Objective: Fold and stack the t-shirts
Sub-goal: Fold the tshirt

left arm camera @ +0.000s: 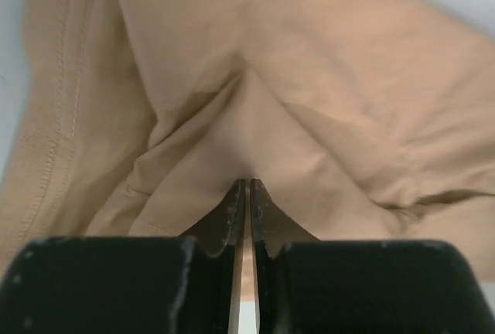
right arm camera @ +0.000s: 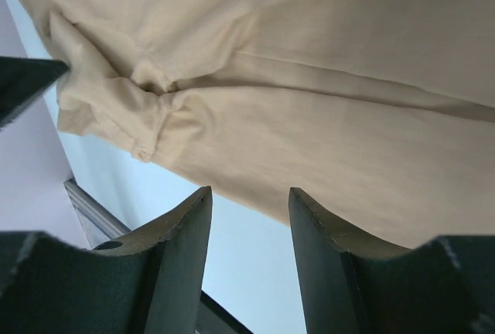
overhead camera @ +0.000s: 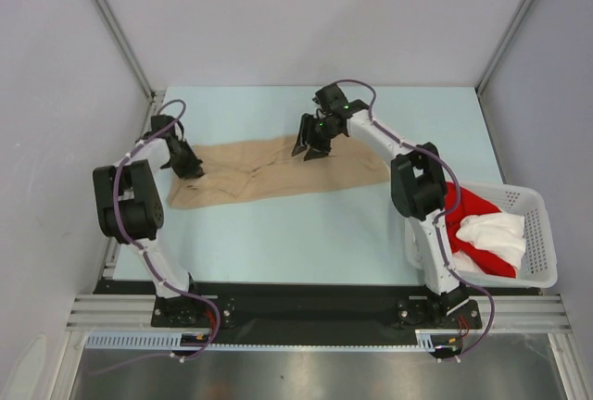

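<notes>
A beige-tan t-shirt (overhead camera: pixel 269 178) lies stretched and rumpled across the middle of the table. My left gripper (overhead camera: pixel 192 171) is at its left end. In the left wrist view the left gripper (left arm camera: pixel 247 187) has its jaws pressed almost together on a raised fold of the beige cloth (left arm camera: pixel 325 79). My right gripper (overhead camera: pixel 313 148) is over the middle of the shirt. It stands open in the right wrist view (right arm camera: pixel 249 195), with only table between its fingers and the beige hem (right arm camera: pixel 325 79) just past the tips. A red t-shirt (overhead camera: pixel 473 206) and a white t-shirt (overhead camera: pixel 496 233) lie bunched in the basket.
The white lattice basket (overhead camera: pixel 542 233) sits at the right edge of the light blue table (overhead camera: pixel 278 243), next to the right arm's base. Grey walls close in the far side and both sides.
</notes>
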`<state>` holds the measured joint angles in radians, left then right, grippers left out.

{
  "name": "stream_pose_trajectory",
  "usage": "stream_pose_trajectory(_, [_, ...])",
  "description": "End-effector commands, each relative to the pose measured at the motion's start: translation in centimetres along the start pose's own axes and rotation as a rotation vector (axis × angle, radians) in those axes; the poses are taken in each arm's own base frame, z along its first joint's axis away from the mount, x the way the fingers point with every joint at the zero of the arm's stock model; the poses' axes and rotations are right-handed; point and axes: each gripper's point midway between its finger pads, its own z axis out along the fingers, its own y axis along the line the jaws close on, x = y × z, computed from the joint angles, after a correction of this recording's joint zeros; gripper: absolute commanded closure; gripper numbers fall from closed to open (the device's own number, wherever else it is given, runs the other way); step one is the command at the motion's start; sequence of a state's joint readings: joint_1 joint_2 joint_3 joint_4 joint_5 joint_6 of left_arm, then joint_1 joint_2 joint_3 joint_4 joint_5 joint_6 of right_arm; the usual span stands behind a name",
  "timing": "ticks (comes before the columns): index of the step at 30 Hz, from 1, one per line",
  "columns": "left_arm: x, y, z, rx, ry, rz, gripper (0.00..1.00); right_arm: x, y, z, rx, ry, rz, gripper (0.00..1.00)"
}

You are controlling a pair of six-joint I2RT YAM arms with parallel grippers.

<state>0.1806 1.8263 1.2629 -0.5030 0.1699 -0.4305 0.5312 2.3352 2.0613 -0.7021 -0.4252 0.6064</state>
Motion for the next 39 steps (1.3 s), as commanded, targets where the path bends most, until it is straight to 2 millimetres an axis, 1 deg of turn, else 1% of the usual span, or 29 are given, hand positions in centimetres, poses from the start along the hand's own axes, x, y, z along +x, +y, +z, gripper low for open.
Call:
stream_pose_trajectory(1, [3.3, 1.8, 2.2, -0.055, 0.098, -0.031, 0.91, -2.3, -2.2, -4.2, 0.045, -0.077, -0.026, 0.50])
stream_pose_trajectory(3, [3.8, 2.2, 2.3, -0.065, 0.097, 0.006, 0.89, -2.5, -3.3, -5.2, 0.074, -0.086, -0.031, 0.49])
stream_pose_trajectory(4, [3.4, 2.4, 1.8, -0.087, 0.076, 0.018, 0.83, -2.9, -3.9, -5.7, 0.089, -0.094, -0.031, 0.49])
stream_pose_trajectory(6, [2.7, 2.7, 0.9, -0.112, 0.051, 0.038, 0.77, -3.5, -5.2, -6.9, 0.123, -0.108, -0.052, 0.47])
stream_pose_trajectory(7, [1.8, 2.4, -0.5, -0.111, 0.007, 0.045, 0.66, -3.8, -6.0, -7.3, 0.156, -0.122, -0.067, 0.46])
stream_pose_trajectory(9, [0.2, 2.0, -2.7, -0.132, -0.072, 0.044, 0.53, -4.6, -7.7, -8.3, 0.211, -0.137, -0.098, 0.44])
stream_pose_trajectory(10, [0.0, 1.7, -3.7, -0.132, -0.087, 0.043, 0.44, -5.2, -8.6, -8.6, 0.250, -0.159, -0.114, 0.40])
stream_pose_trajectory(11, [-1.4, 1.3, -6.2, -0.146, -0.168, 0.044, 0.42, -5.6, -9.2, -8.8, 0.272, -0.169, -0.130, 0.37])
stream_pose_trajectory(12, [-1.9, 0.3, -7.4, -0.137, -0.206, 0.048, 0.39, -6.3, -9.7, -8.8, 0.292, -0.188, -0.188, 0.30])
stream_pose_trajectory(13, [-1.9, -0.3, -8.7, -0.131, -0.229, 0.052, 0.32, -6.9, -10.5, -8.8, 0.331, -0.205, -0.212, 0.28])
stream_pose_trajectory(14, [-2.3, -1.1, -10.7, -0.113, -0.276, 0.050, 0.24, -7.2, -10.7, -8.8, 0.347, -0.212, -0.241, 0.25])
stream_pose_trajectory(15, [-1.8, -1.6, -11.5, -0.104, -0.286, 0.027, 0.21, -7.7, -11.0, -8.8, 0.363, -0.222, -0.263, 0.22])
stream_pose_trajectory(16, [-1.1, -1.5, -12.0, -0.098, -0.279, 0.006, 0.15, -8.5, -11.7, -8.8, 0.401, -0.234, -0.295, 0.21])
stream_pose_trajectory(17, [-0.5, -1.4, -12.4, -0.093, -0.281, -0.024, 0.14, -8.8, -11.9, -8.9, 0.418, -0.239, -0.308, 0.19])
stream_pose_trajectory(18, [1.0, -1.1, -13.0, -0.076, -0.279, -0.087, 0.14, -9.2, -12.2, -9.0, 0.431, -0.244, -0.313, 0.14])
stream_pose_trajectory(20, [2.7, -0.6, -13.1, -0.056, -0.275, -0.150, 0.13, -9.9, -12.6, -9.2, 0.444, -0.257, -0.341, 0.11])
stream_pose_trajectory(21, [4.4, 0.6, -12.7, -0.062, -0.255, -0.221, 0.13, -10.2, -12.8, -9.3, 0.447, -0.262, -0.346, 0.07])
stream_pose_trajectory(22, [5.1, 0.5, -12.4, -0.031, -0.237, -0.248, 0.16, -10.6, -13.3, -9.8, 0.455, -0.270, -0.336, 0.07])
stream_pose_trajectory(23, [5.7, 1.2, -12.1, -0.036, -0.226, -0.280, 0.18, -11.0, -13.6, -10.2, 0.455, -0.280, -0.326, 0.07])
stream_pose_trajectory(24, [6.6, 2.5, -11.4, -0.041, -0.202, -0.339, 0.21, -11.1, -13.8, -10.5, 0.454, -0.284, -0.318, 0.06])
stream_pose_trajectory(25, [6.9, 2.6, -11.1, -0.012, -0.185, -0.364, 0.29, -11.5, -14.4, -11.0, 0.443, -0.291, -0.294, 0.06])
stream_pose_trajectory(26, [6.9, 3.2, -10.8, -0.012, -0.185, -0.390, 0.29, -11.8, -14.6, -11.2, 0.435, -0.300, -0.282, 0.06])
stream_pose_trajectory(31, [6.6, 5.6, -9.2, -0.041, -0.229, -0.508, 0.25, -13.7, -14.4, -11.9, 0.371, -0.334, -0.259, 0.06])
stream_pose_trajectory(32, [6.6, 5.6, -9.0, -0.020, -0.228, -0.539, 0.24, -14.1, -14.7, -12.0, 0.377, -0.339, -0.261, 0.06])
stream_pose_trajectory(33, [6.5, 6.4, -8.6, -0.025, -0.237, -0.604, 0.23, -14.2, -15.2, -11.7, 0.384, -0.331, -0.264, 0.06])
stream_pose_trajectory(34, [6.7, 7.0, -8.0, -0.025, -0.241, -0.628, 0.22, -14.9, -15.1, -12.1, 0.385, -0.349, -0.275, 0.06])
stream_pose_trajectory(36, [6.8, 7.9, -7.0, -0.035, -0.227, -0.668, 0.23, -15.8, -16.0, -12.4, 0.384, -0.367, -0.268, 0.06])
stream_pose_trajectory(37, [6.4, 8.0, -6.7, -0.028, -0.234, -0.665, 0.23, -16.1, -16.3, -12.2, 0.370, -0.369, -0.255, 0.06])
stream_pose_trajectory(39, [6.5, 8.4, -5.7, -0.044, -0.201, -0.668, 0.24, -16.9, -17.3, -12.4, 0.349, -0.385, -0.231, 0.05])
